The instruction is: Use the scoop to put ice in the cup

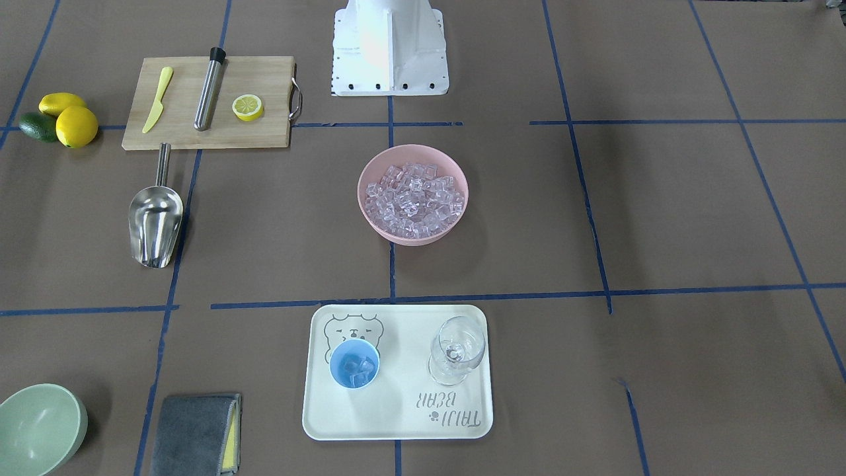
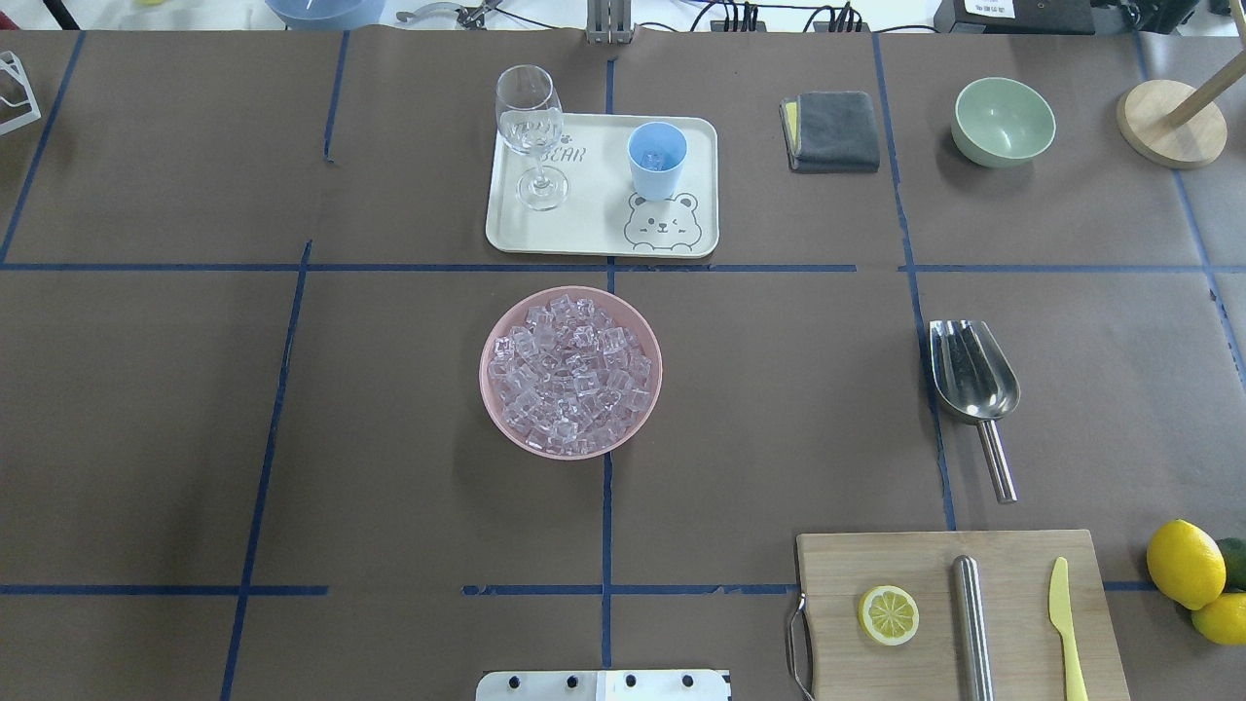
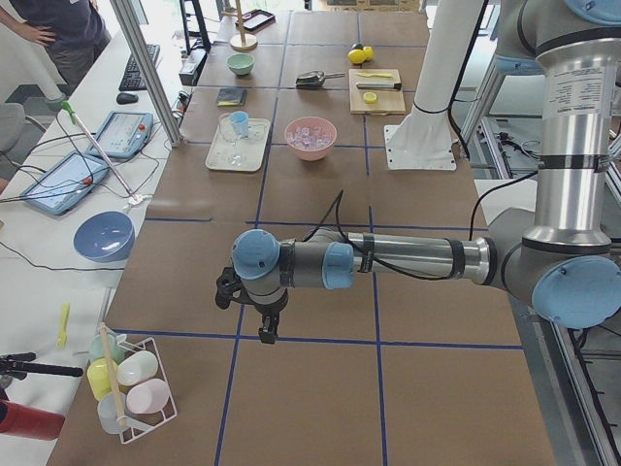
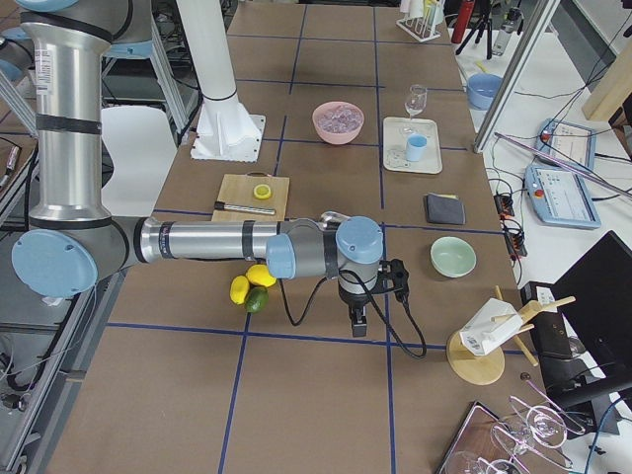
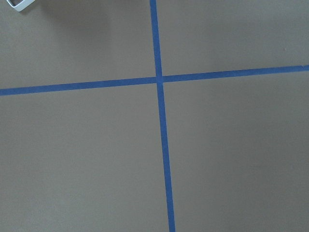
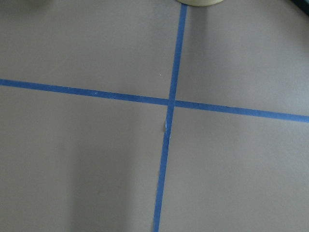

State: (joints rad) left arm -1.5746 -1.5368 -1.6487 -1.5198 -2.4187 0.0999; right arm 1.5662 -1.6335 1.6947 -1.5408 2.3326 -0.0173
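The ice fills a pink bowl at the table's middle; it also shows in the overhead view. The light-blue cup stands on a white tray and holds a few cubes. The empty steel scoop lies flat on the table by the cutting board, and also shows in the overhead view. My left gripper and right gripper hang over bare table far from these. They show only in the side views, so I cannot tell if they are open or shut.
A wine glass stands on the tray beside the cup. A cutting board holds a lemon half, a steel cylinder and a yellow knife. Lemons, a green bowl and a grey cloth sit near the edges.
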